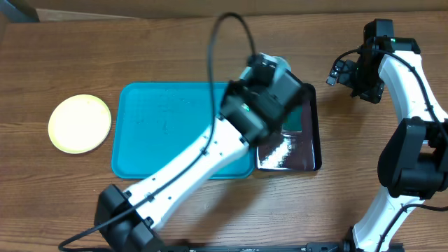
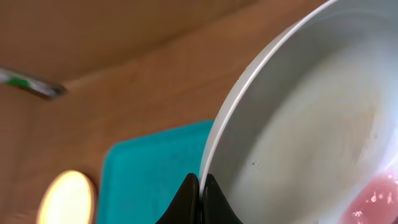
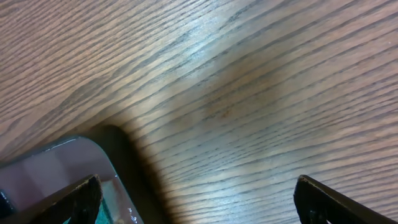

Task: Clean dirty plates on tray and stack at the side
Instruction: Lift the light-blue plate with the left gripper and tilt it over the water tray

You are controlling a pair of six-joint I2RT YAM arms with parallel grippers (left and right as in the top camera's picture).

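While pinching the rim of a pale plate [image 2: 311, 124] with the left claw [image 2: 200, 186], hovers by the dark tray [image 1: 304, 150]. Shows a pink smear [image 2: 379, 196] on that plate, right of the claw. Has the turquoise tray [image 2: 149, 174] just left of the claw, a yellow plate [image 2: 65, 199] farther left. Hangs the right claw [image 3: 196, 186] spread wide over the desk [image 3: 249, 81], dark tray corner beside one finger.

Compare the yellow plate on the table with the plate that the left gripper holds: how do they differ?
The yellow plate lies flat on the table, left of the turquoise tray; the held plate is pinched at its rim by the left gripper. The held plate looks whitish, not yellow. It shows a pink smear; the yellow plate shows none from overhead. Both are round.
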